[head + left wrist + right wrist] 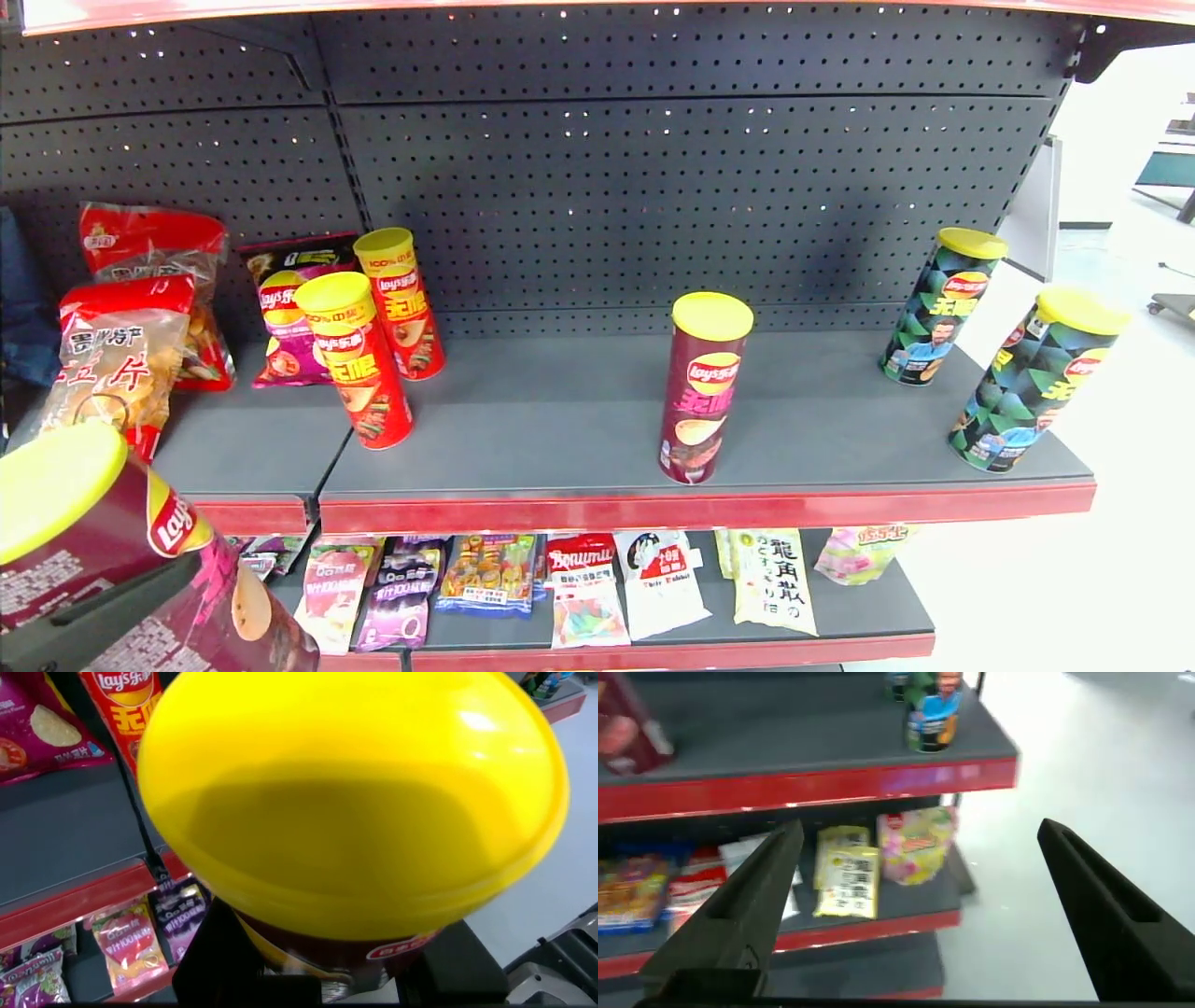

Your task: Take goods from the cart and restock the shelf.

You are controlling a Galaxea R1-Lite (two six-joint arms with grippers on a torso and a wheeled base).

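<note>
My left gripper [89,621] is shut on a maroon chips can [103,551] with a yellow lid, held tilted at the lower left in front of the shelf. In the left wrist view the can's lid [355,793] sits close above the gripper [327,975]. A matching maroon can [705,387] stands upright on the grey shelf [579,411] near its front edge. My right gripper [920,835] is open and holds nothing, in front of the shelf's right end, below the red front edge [813,789].
Two red cans [355,359] and snack bags [140,308] stand at the shelf's left. Two green-black cans [943,308] are at its right end, one [932,714] near the corner. Small packets [579,583] line the lower shelf. Bare shelf lies either side of the maroon can.
</note>
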